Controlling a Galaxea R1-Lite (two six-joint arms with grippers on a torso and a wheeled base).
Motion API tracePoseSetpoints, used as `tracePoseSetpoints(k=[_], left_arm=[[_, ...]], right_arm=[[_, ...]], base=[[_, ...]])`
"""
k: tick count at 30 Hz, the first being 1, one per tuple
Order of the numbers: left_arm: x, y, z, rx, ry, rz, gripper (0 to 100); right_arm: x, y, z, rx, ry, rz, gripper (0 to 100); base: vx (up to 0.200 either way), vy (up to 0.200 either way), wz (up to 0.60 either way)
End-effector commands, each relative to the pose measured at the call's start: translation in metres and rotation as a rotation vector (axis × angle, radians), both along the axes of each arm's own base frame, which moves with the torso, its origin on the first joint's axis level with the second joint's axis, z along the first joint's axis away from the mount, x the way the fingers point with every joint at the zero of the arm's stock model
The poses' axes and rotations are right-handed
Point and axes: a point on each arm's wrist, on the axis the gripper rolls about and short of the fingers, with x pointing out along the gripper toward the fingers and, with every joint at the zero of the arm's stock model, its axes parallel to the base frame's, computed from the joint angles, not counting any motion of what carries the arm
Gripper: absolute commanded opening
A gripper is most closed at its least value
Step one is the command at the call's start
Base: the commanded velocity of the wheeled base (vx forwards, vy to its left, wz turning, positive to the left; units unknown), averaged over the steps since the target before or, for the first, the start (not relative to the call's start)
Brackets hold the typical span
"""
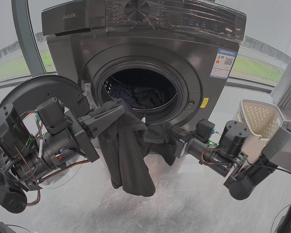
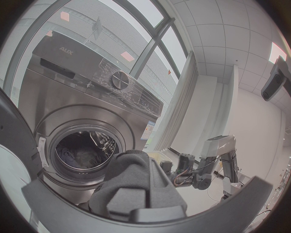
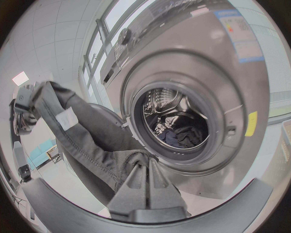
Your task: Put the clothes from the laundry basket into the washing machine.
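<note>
Steel-grey washing machine (image 1: 138,51) stands open, with clothes already in its drum (image 1: 143,93). Before the opening hangs a dark grey garment (image 1: 131,159). It looks soft, limp and light, so it will probably sag. The left gripper (image 1: 118,110) and right gripper (image 1: 157,133) are each clamped on its upper edge, which seems a good hold.

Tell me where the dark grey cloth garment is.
The garment hangs before the open grey washing machine in the head view, stretched between the left gripper and the right gripper.
</note>
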Motion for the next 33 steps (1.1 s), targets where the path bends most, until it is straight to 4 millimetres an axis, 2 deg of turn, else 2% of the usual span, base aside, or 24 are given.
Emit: tracePoseSetpoints(k=[1,3,4,7,11,14,18,21,26,33], left_arm=[[-0.001,0.007,0.003,-0.01,-0.012,0.021,0],[-0.001,0.007,0.002,-0.009,-0.009,0.026,0],[0.001,0.01,0.004,-0.015,-0.018,0.041,0],[0.003,0.02,0.007,-0.019,-0.031,0.082,0],[0.003,0.032,0.0,-0.003,-0.014,0.129,0],[0.002,0.036,-0.005,0.01,0.001,0.143,0],[0.003,0.038,-0.005,0.018,-0.011,0.157,0],[0.008,0.047,-0.002,0.012,-0.027,0.207,0],[0.009,0.045,-0.006,0.021,-0.014,0.198,0],[0.012,0.043,-0.01,0.029,-0.001,0.199,0]], right_arm=[[-0.026,-0.04,0.037,0.039,-0.065,-0.054,0],[-0.028,-0.043,0.038,0.04,-0.067,-0.059,0],[-0.038,-0.053,0.045,0.048,-0.079,-0.069,0],[-0.047,-0.064,0.056,0.071,-0.103,-0.086,0],[-0.055,-0.071,0.062,0.085,-0.119,-0.09,0],[-0.058,-0.072,0.066,0.099,-0.145,-0.09,0],[-0.058,-0.072,0.07,0.115,-0.171,-0.09,0],[-0.059,-0.073,0.07,0.13,-0.185,-0.093,0],[-0.056,-0.072,0.081,0.159,-0.223,-0.099,0],[-0.059,-0.074,0.085,0.176,-0.23,-0.101,0]], base=[[0.0,0.0,0.0],[0.0,0.0,0.0],[0.0,0.0,0.0],[0.0,0.0,0.0],[0.0,0.0,0.0],[0.0,0.0,0.0],[0.0,0.0,0.0],[0.0,0.0,0.0],[0.0,0.0,0.0],[0.0,0.0,0.0]])
